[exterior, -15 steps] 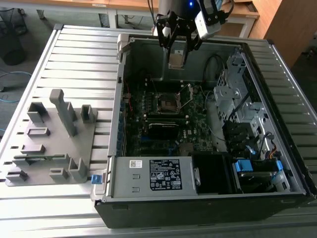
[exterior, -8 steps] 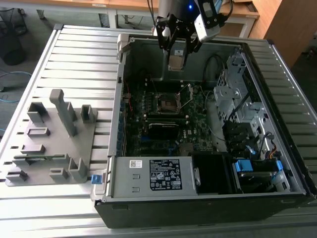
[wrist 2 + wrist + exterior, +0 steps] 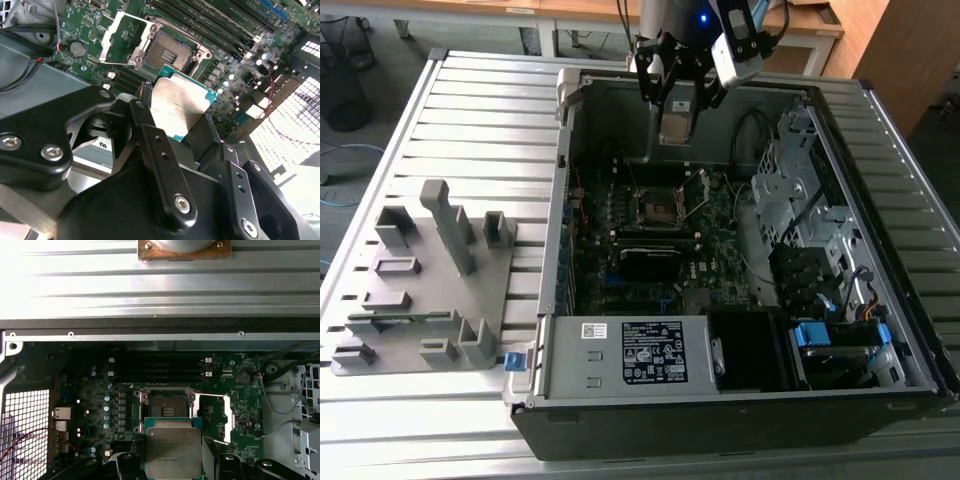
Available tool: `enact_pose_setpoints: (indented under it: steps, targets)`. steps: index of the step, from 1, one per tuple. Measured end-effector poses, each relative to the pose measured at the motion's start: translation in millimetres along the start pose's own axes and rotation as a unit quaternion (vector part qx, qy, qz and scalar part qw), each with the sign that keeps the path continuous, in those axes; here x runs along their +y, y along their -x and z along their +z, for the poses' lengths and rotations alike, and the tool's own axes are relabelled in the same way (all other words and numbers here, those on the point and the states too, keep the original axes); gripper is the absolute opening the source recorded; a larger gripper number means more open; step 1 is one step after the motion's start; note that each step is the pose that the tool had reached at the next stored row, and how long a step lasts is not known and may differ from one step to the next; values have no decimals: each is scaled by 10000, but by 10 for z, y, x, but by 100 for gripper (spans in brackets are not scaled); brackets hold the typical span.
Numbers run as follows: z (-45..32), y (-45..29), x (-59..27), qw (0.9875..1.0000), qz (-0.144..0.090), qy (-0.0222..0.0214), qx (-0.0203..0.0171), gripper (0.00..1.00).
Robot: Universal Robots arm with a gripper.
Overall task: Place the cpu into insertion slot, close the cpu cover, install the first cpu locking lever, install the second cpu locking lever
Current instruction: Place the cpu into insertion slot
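We are pinching the cpu (image 3: 181, 107) in our hand (image 3: 176, 107), one finger on each side edge, with its shiny top facing the wrist cameras. We are holding it in the air above the green board (image 3: 87, 22) inside the open computer case (image 3: 560, 300), which is lying on the desk (image 3: 470, 100). The insertion slot (image 3: 170, 50) is sitting open near the middle of the board. The cpu cover (image 3: 109, 47) is standing flipped up right beside it. We are thinking the trick is going slowly. That means holding the chip flat, lining its corners up with the slot's corners, and lowering it straight down without pushing, because the slot is looking easy to hurt.
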State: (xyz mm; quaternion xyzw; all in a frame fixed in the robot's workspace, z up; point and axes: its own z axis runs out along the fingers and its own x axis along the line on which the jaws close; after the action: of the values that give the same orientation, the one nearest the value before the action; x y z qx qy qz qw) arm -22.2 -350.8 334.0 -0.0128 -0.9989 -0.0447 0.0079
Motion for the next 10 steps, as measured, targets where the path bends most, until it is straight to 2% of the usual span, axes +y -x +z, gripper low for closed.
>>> enact_pose_setpoints:
  steps: [10]
  targets:
    - [11,-3,-1,10000,0,0,-1,54]
